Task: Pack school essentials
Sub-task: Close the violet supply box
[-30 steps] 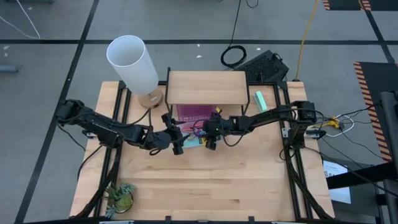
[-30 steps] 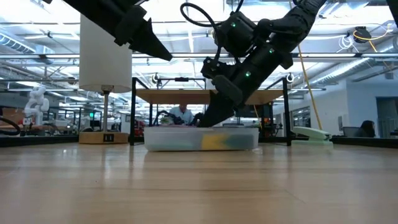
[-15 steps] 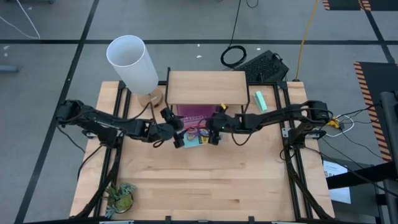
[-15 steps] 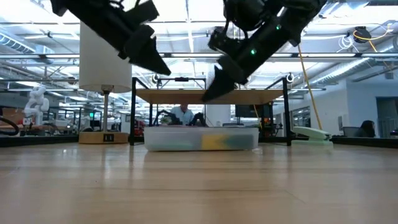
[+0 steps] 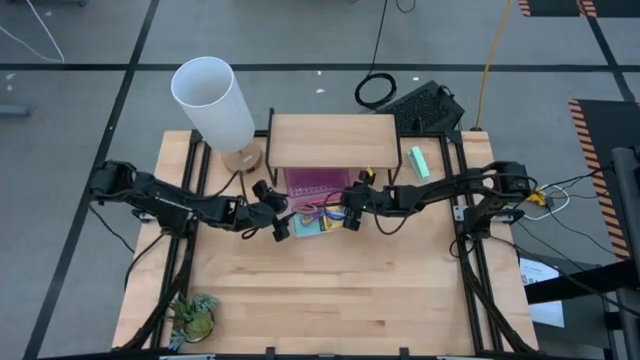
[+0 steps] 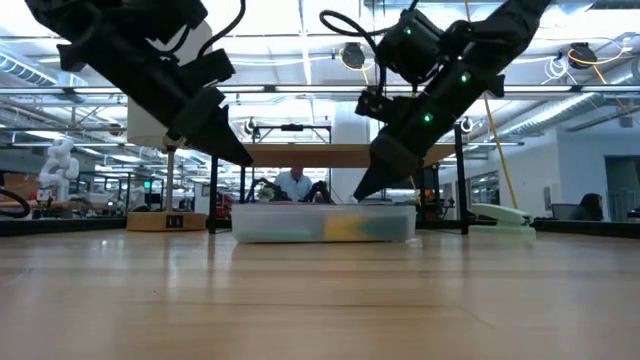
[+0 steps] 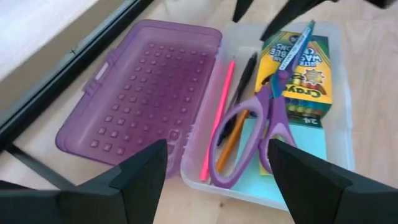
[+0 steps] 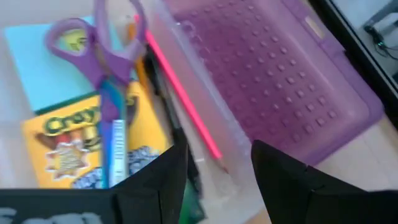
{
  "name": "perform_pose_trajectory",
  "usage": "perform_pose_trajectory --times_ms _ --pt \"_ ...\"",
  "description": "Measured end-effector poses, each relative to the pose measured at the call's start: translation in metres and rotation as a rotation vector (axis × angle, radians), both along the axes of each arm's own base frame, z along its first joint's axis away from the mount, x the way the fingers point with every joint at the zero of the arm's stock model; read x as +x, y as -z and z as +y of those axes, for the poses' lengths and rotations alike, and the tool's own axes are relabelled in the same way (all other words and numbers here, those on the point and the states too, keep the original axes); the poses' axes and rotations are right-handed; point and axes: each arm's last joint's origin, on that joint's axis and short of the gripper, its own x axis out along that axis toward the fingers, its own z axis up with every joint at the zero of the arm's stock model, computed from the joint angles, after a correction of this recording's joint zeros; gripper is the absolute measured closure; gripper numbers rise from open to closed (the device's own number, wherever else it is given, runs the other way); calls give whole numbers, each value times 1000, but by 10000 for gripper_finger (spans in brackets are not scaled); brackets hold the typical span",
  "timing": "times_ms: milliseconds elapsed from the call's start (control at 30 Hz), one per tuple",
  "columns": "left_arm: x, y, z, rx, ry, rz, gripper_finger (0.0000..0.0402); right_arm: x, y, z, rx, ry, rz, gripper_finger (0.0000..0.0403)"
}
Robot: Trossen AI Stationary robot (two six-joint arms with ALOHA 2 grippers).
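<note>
Now both the left hand (image 5: 279, 229) and right hand (image 5: 351, 219) hover open and empty over the clear case (image 7: 336, 155) holding scissors (image 7: 264, 127), crayon box (image 7: 305, 81) and note pad (image 7: 301, 146).

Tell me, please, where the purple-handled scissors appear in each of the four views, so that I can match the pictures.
High view: scissors, tiny, in the clear case between both grippers.
Low view: not distinguishable; hidden behind the clear case wall.
Left wrist view: scissors lying across the note pad and crayon box.
Right wrist view: scissors on the same stack.
Shared landmark: the open purple lid, beside the pink stick.
</note>
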Motion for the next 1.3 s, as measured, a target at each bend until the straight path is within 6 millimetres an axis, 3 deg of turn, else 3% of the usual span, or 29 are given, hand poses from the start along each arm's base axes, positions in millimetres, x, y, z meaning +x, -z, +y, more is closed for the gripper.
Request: perform_pose_trajectory --times_ms 233,367,733,1000,1300 --pt "0 1 3 34 22 13 119 -5 3 -16 2 47 10 231" --pt "1 2 5 -27 126 32 119 -5 4 -21 42 -4 18 232" --pt "1 3 3 -88 182 31 119 -6 7 -19 197 -42 8 232" --pt "1 3 -5 -90 215 30 119 -6 8 2 257 -96 32 232" --pt "1 3 -6 -107 203 22 119 -7 8 50 338 -234 55 232"
